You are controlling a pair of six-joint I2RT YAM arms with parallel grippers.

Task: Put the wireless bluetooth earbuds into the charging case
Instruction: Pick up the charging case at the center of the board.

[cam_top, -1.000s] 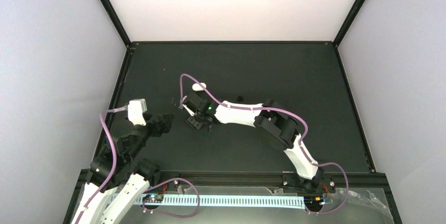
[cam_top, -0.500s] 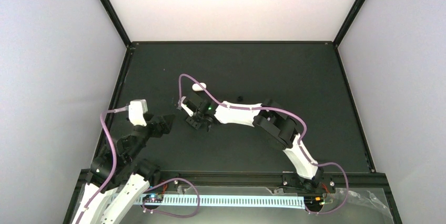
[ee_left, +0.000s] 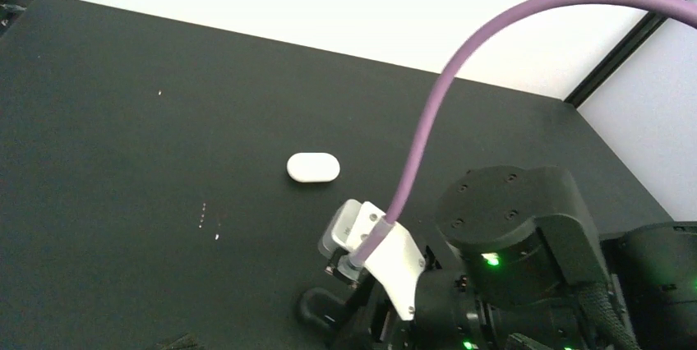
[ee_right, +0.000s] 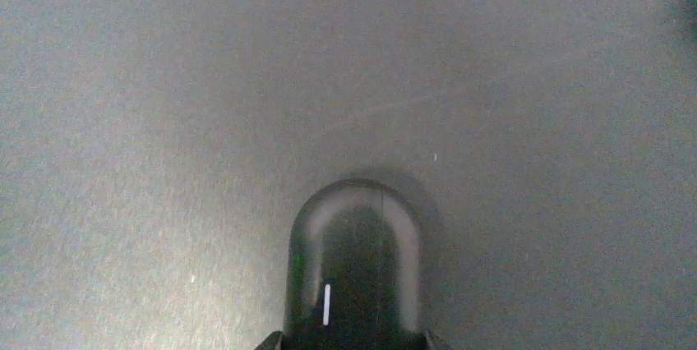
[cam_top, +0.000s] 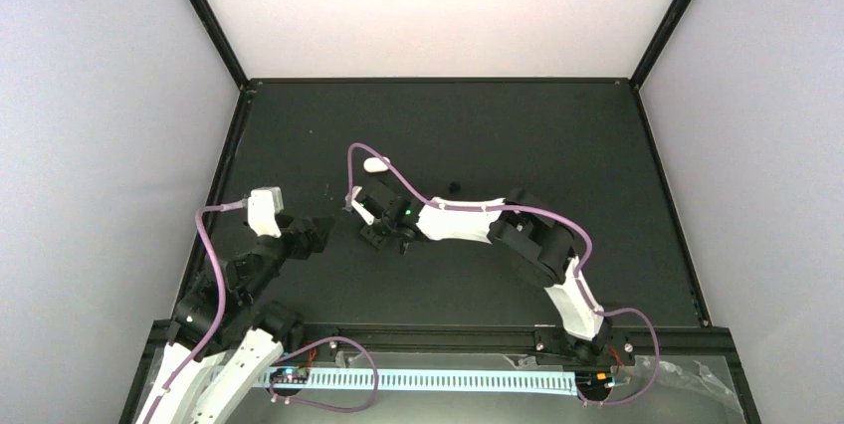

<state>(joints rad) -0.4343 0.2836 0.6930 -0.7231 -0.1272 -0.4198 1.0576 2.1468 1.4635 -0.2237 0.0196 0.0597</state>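
Observation:
A black pill-shaped charging case (ee_right: 353,268) with a white light bar lies low on the mat, its end sticking out in front of my right gripper (ee_right: 352,338), which is shut on it. In the left wrist view the black case (ee_left: 322,306) shows under the right gripper (ee_left: 362,321). A white pill-shaped case (cam_top: 376,164) lies closed farther back (ee_left: 313,167). A tiny black bud-like thing (cam_top: 455,186) lies right of it. No white earbuds show. My left gripper (cam_top: 315,234) looks open and empty, left of the right gripper.
The black mat (cam_top: 557,165) is edged by a black frame, with white walls behind. The right arm's purple cable (ee_left: 427,128) arcs over the white case. Tiny bright specks (ee_left: 204,214) lie on the mat left of the case.
My right gripper has shifted slightly right and nearer with the black case. My left gripper has moved a little to the right.

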